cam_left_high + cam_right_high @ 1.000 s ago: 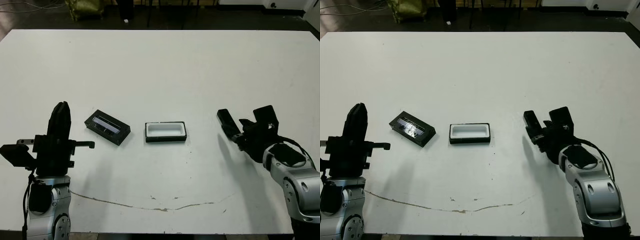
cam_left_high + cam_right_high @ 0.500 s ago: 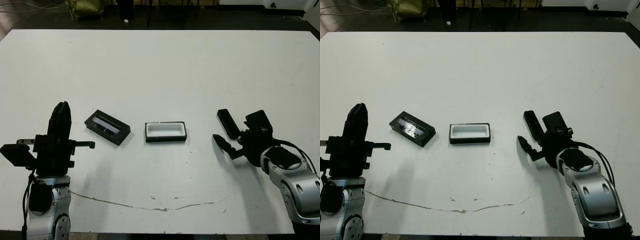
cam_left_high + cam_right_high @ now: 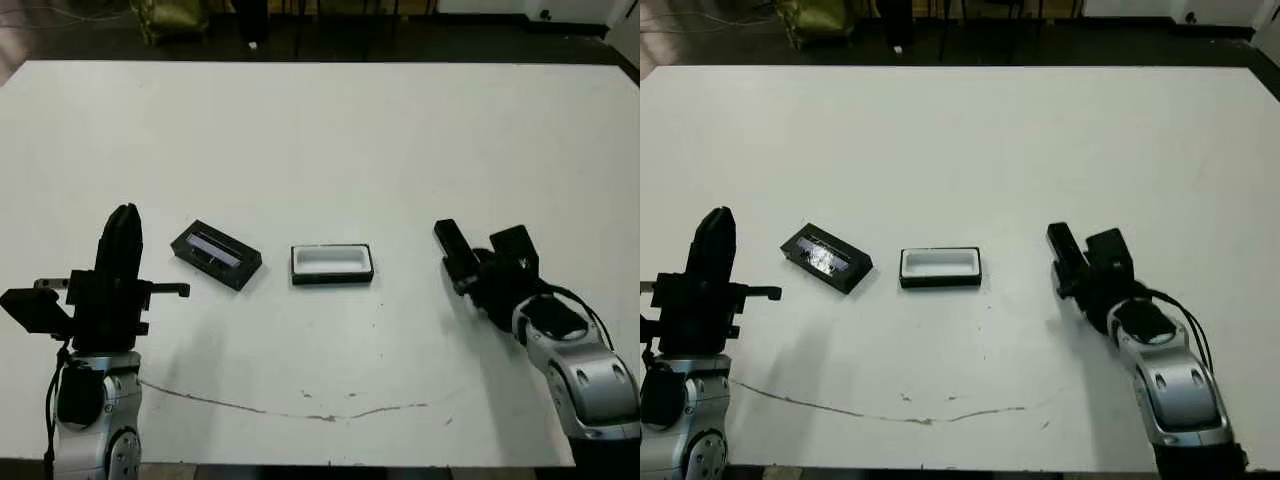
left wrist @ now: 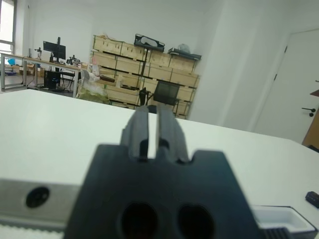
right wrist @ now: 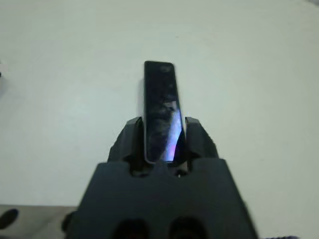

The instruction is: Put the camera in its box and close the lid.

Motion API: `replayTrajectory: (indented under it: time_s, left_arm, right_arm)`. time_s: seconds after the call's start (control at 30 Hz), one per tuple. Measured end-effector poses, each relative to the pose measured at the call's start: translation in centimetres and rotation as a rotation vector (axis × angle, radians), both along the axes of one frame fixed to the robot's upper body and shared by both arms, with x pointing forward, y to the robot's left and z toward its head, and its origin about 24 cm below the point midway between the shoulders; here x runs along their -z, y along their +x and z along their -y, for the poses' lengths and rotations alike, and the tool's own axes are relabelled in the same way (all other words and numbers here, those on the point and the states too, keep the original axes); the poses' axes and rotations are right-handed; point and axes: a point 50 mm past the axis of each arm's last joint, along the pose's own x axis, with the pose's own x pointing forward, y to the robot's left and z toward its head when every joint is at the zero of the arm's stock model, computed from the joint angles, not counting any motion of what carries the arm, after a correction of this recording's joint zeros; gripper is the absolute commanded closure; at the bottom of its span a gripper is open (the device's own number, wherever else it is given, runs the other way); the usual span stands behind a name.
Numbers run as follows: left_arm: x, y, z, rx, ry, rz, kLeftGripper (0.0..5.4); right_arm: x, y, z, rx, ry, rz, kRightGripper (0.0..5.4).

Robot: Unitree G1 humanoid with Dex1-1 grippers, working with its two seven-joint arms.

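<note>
My right gripper (image 5: 162,144) is clamped on the camera (image 5: 161,107) — one finger on each long side, the bar sticking out past the fingertips with its purplish sheen facing my wrist view. In the head view the camera (image 3: 455,252) sits low over the table (image 3: 330,130), right of centre, tilted with its far end pointing up and left. Whether it touches the surface I cannot tell

The box (image 3: 332,263) lies open near the middle, white lining up, long side running left to right, well apart from the camera with bare table between them. The lid (image 3: 216,251) lies just left of the box, turned at an angle, bluish strip up, a narrow gap between the two

My left gripper (image 3: 122,240) is raised and pointing forward, about level, at the left front, fingers together with only a thin slit between them in the wrist view, holding nothing. It stands left of the lid and apart from it

Room to move — the whole far half of the table is bare to its back edge, and the strip in front of box and lid is bare down to a thin cracked line (image 3: 300,405) near the front edge. Dark floor and clutter lie beyond the far edge
</note>
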Motion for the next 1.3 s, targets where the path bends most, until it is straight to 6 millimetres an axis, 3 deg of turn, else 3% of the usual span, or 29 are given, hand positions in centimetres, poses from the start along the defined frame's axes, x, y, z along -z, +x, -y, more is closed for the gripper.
replayTrajectory:
  time_s: [0.13,0.7,0.83,1.03,1.3]
  left_arm:
    - [0.0,0.0,0.0,0.002,-0.003,0.001,5.40]
    - [0.0,0.0,0.0,0.003,0.005,0.004,5.40]
    - [0.0,0.1,0.0,0.001,0.010,0.010,5.40]
    - [0.2,0.1,0.0,0.002,0.016,0.012,5.40]
    - [0.1,0.1,0.1,0.001,0.029,0.024,5.40]
  right_arm:
    - [-0.3,-0.9,-0.4,-0.004,0.007,0.012,5.03]
    - [-0.7,-1.0,0.0,-0.036,0.074,0.053,5.05]
    - [-3.2,-0.3,0.2,-0.119,0.200,0.111,5.07]
    - [-7.9,1.4,0.2,-0.311,0.219,0.209,5.07]
    - [-10.6,4.2,-0.3,-0.485,0.235,0.210,5.07]
